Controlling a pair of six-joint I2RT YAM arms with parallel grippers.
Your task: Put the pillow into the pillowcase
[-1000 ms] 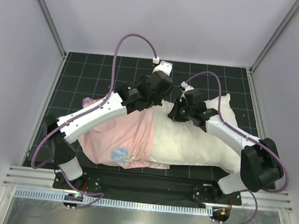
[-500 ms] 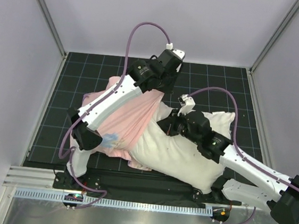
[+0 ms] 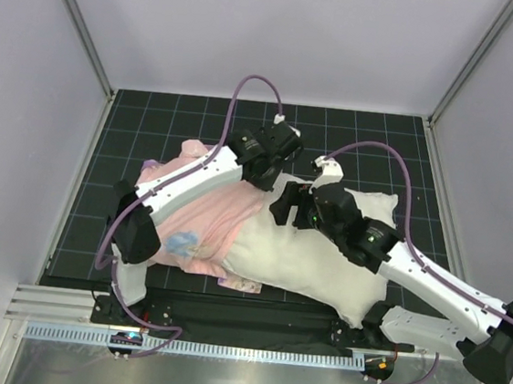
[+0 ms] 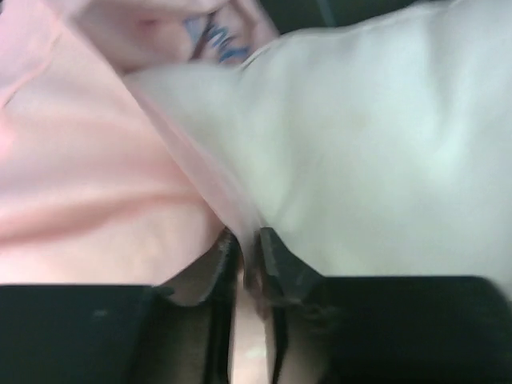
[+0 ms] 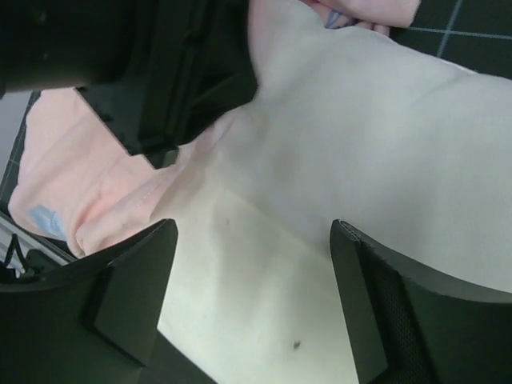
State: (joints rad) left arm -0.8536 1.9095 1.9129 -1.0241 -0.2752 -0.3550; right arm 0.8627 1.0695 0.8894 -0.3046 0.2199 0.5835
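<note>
Pink pillowcase (image 3: pixel 212 219) half over white pillow (image 3: pixel 313 264) on black mat (image 3: pixel 154 117), left tool (image 4: pixel 246 240) pinching hem, right tool (image 5: pixel 254 232) wide

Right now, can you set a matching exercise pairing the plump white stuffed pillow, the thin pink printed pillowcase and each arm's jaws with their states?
Things
1. plump white stuffed pillow
2. thin pink printed pillowcase
3. left jaws
4. right jaws

States
A. spread wide, holding nothing
B. drawn over the other item's left end
C. pinched on a pink fabric edge
D. right end uncovered

Pairs: 1-D, 2-B, 3-C, 4-A
</note>
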